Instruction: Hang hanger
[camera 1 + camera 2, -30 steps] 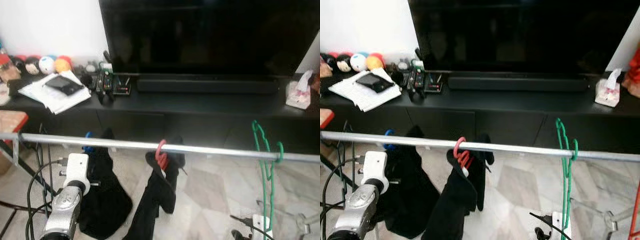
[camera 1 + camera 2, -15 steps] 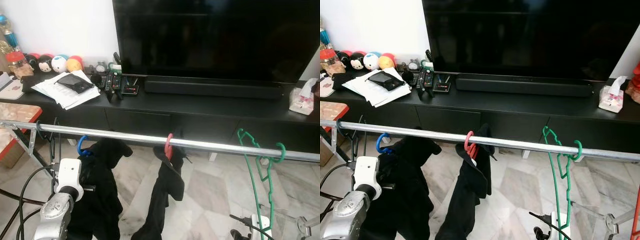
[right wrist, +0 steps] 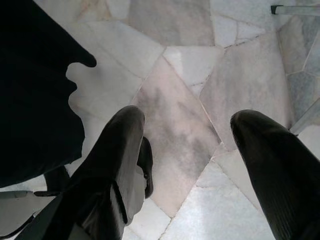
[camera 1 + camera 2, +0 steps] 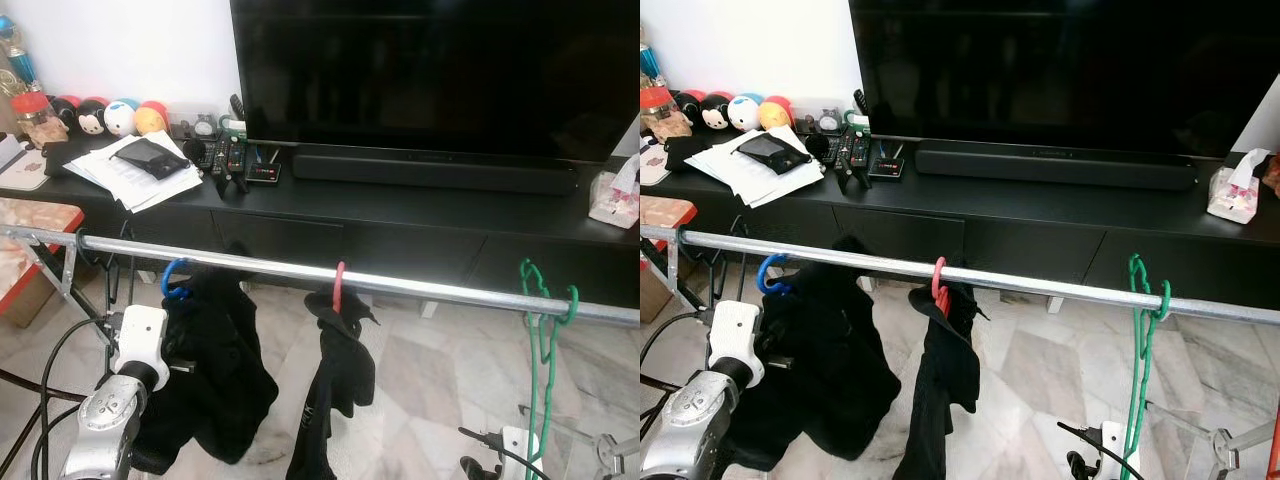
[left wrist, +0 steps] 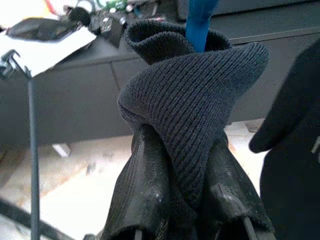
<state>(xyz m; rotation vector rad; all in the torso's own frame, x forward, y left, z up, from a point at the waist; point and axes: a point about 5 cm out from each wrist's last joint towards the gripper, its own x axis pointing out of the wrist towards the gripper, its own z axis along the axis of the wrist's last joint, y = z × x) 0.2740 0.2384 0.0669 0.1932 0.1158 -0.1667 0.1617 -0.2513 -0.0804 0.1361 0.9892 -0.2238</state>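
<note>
While clamped between the left fingers, dark knit garment bunches above the tips, blue hanger hook rising just beyond and not yet over the rail, so weight sits in the grip, not on the rail. Right fingers spread wide, holding nothing, floor between and beyond them. Red hanger and green hanger farther along the rail. No readable labels or writing.

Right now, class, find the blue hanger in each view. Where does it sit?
Left eye view: blue hanger just below the metal rail, left part, above a black garment.
Right eye view: same spot, farther left.
Left wrist view: blue stem above dark knit.
Right wrist view: not there.
Shared landmark: the rail.
</note>
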